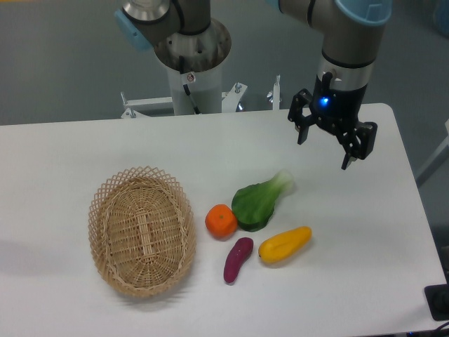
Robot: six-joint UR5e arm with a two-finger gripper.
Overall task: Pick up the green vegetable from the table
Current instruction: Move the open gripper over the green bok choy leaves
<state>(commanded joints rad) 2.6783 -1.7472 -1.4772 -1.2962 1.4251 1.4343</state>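
Below and left of the spread, empty fingers (324,144), the green vegetable (257,201) lay on the bench (365,239), touching the orange (221,221). A good approach would straddle its leafy middle, clear of the yellow vegetable (284,244).

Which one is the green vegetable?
Start at the woven basket on the white table. To its right lies a cluster of toy foods; the green vegetable is the top one. It alone has dark leaves and a pale stalk.
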